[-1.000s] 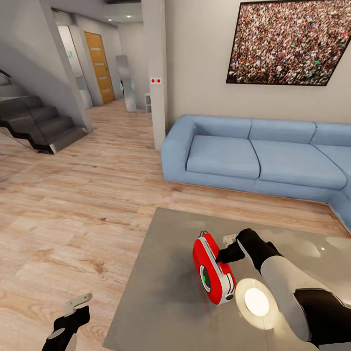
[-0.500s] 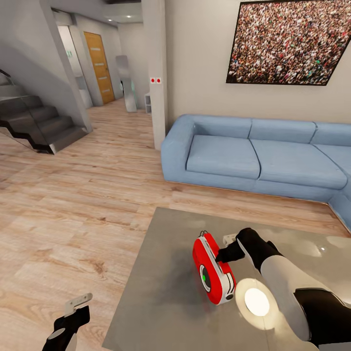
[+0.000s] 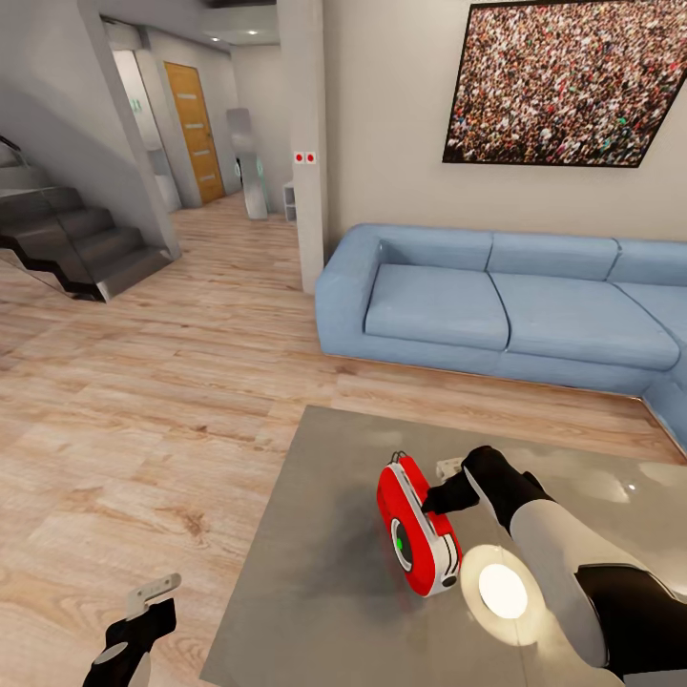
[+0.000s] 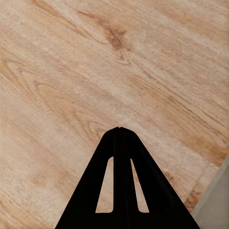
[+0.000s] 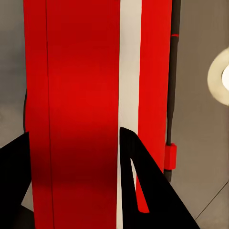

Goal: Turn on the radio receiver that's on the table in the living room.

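Fingers of right gripper [image 3: 441, 498] apart, straddling radio receiver [image 3: 416, 527] on table [image 3: 315, 572]; left gripper [image 4: 119, 129] fingers together over wood floor [image 4: 71, 71], at table's 9 o'clock.

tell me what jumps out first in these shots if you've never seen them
The bright red radio receiver on the glossy grey table, with the right gripper at its side. Behind it, a blue sofa sits beneath a large framed crowd photo.
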You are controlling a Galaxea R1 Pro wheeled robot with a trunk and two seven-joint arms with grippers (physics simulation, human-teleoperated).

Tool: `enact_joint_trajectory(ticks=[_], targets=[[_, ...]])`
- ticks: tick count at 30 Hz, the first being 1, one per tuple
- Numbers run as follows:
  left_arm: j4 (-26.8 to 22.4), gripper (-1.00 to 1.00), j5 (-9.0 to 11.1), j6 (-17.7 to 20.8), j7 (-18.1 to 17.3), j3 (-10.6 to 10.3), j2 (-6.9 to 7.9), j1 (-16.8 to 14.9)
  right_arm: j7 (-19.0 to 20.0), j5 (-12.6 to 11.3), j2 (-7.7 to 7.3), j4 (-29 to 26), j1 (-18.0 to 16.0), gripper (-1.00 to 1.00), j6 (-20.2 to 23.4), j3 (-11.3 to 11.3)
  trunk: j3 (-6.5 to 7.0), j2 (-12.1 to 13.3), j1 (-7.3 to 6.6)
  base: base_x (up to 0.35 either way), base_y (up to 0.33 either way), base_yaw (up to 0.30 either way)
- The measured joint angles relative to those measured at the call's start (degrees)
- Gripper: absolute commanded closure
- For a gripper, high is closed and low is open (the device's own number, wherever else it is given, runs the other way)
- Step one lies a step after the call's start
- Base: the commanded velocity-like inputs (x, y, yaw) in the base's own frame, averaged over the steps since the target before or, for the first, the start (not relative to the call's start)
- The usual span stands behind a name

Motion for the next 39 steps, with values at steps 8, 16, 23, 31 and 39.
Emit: enact_joint_trajectory(ticks=[8, 16, 23, 31, 39], targets=[[0.0, 1.0, 0.0, 0.0, 0.0, 0.0, 0.0, 0.0, 0.0, -0.03, -0.01, 0.0, 0.0, 1.0, 0.0, 0.0, 0.0, 0.0, 0.0, 0.0, 0.0, 0.0], [0.02, 1.0, -0.01, -0.01, 0.0, -0.01, -0.01, -0.03, -0.03, 0.04, 0.0, 0.94, 0.09, -1.0, -0.83, -0.23, -0.02, 0.02, 0.03, 0.0, 0.0, 0.0], [0.02, 1.0, -0.01, -0.01, -0.02, -0.03, -0.02, -0.03, -0.03, 0.1, 0.0, 1.03, 0.09, -1.0, -0.86, -0.22, -0.02, 0.02, 0.03, 0.0, 0.0, 0.0], [0.02, 1.0, -0.23, -0.28, -0.01, -0.1, -0.09, -0.03, -0.03, 0.09, 0.0, 1.04, 0.09, -1.0, -0.87, -0.23, -0.02, 0.02, 0.03, 0.0, 0.0, 0.0], [0.02, 1.0, -0.48, -0.35, 0.08, -0.12, -0.01, -0.03, -0.03, 0.06, 0.0, 1.04, 0.09, -1.0, -0.86, -0.24, 0.69, 1.61, -0.85, 0.0, 0.0, 0.0]])
